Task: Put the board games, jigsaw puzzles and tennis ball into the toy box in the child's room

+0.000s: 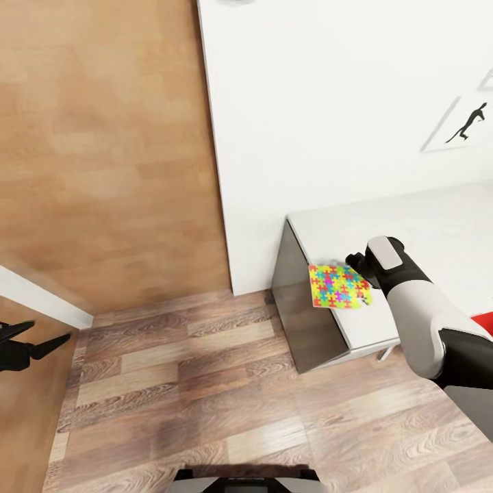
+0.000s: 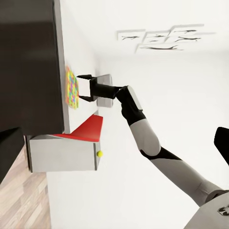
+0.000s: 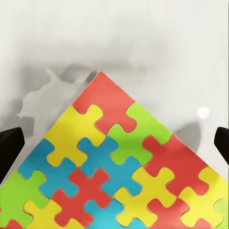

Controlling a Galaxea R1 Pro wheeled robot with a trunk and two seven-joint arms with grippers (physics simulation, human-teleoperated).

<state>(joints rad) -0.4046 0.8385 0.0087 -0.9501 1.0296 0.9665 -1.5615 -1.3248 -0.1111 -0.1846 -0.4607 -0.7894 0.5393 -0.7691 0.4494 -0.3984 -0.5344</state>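
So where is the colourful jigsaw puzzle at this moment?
In the head view the jigsaw puzzle lies flat at the near left corner of the white table, partly over its edge, directly in front of the right gripper.

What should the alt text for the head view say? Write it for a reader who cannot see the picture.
The robot's right gripper reaches over a colourful jigsaw puzzle lying at the corner of a white table, against a white wall. Wood floor fills the foreground, and the left gripper hangs at the picture's left edge.
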